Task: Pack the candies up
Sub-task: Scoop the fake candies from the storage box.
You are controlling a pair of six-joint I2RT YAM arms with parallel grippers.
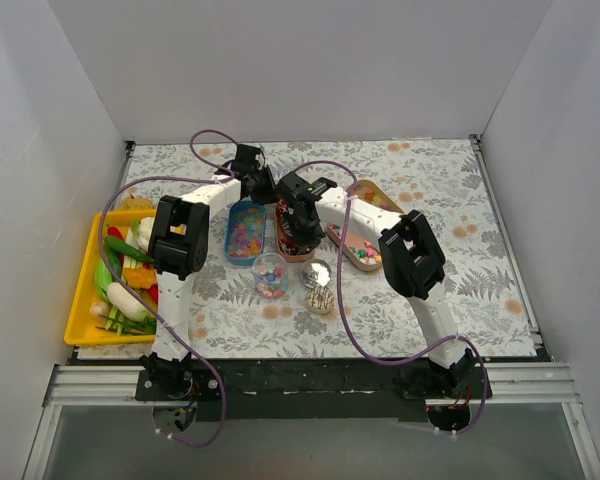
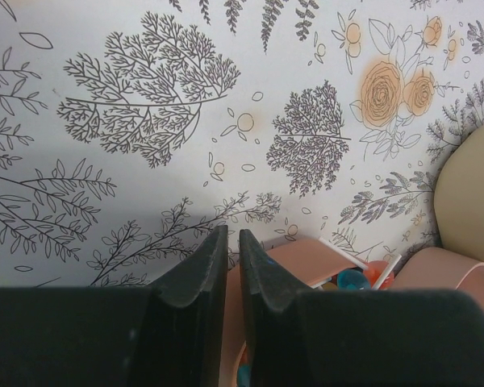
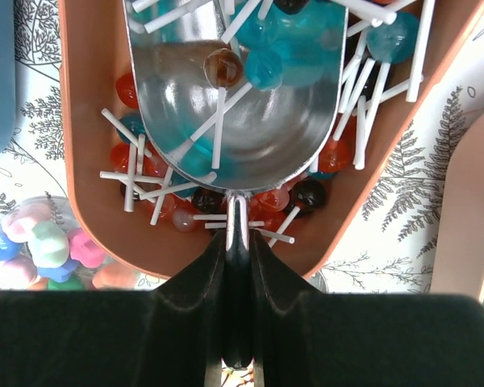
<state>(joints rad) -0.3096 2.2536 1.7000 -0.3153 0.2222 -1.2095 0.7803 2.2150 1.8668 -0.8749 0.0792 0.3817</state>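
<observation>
1. The right gripper (image 3: 238,242) is clamped on the thin handle of a metal scoop (image 3: 250,121). The handle is pinched between its two fingers.
2. The scoop's bowl lies inside the lollipop tray (image 3: 74,161). It carries a small load of lollipops (image 3: 262,68), blue ones and a brown one, with their white sticks crossing. Many more lie loose in the tray around and under it.
3. The left gripper (image 2: 232,242) has its fingers almost together. Peach-coloured rim shows in the narrow slit between them, so it seems to pinch the far end of that same tray to steady it.
4. Done so far, as I judge it: a round tub (image 1: 271,275) just in front of the trays already holds pastel sweets (image 3: 40,242) in several colours.
5. A second tub (image 1: 316,272) and a striped donut (image 1: 321,298) stand close by. From above the tub is too small for me to tell how full it is.
6. In hand now is one scoopful of lollipops, gathered but not yet lifted clear of the tray or tipped anywhere.
7. Left to do: carry this load to a tub, and very likely further scoops. The blue tray (image 1: 229,232) and the pink tray (image 1: 352,265) both show plenty of loose candy.
8. The yellow bin (image 1: 80,300) of toy vegetables (image 1: 125,270) sits well apart at the left and plays no part here
9. Overall I judge the packing to be partway through, nearer its start than its end
</observation>
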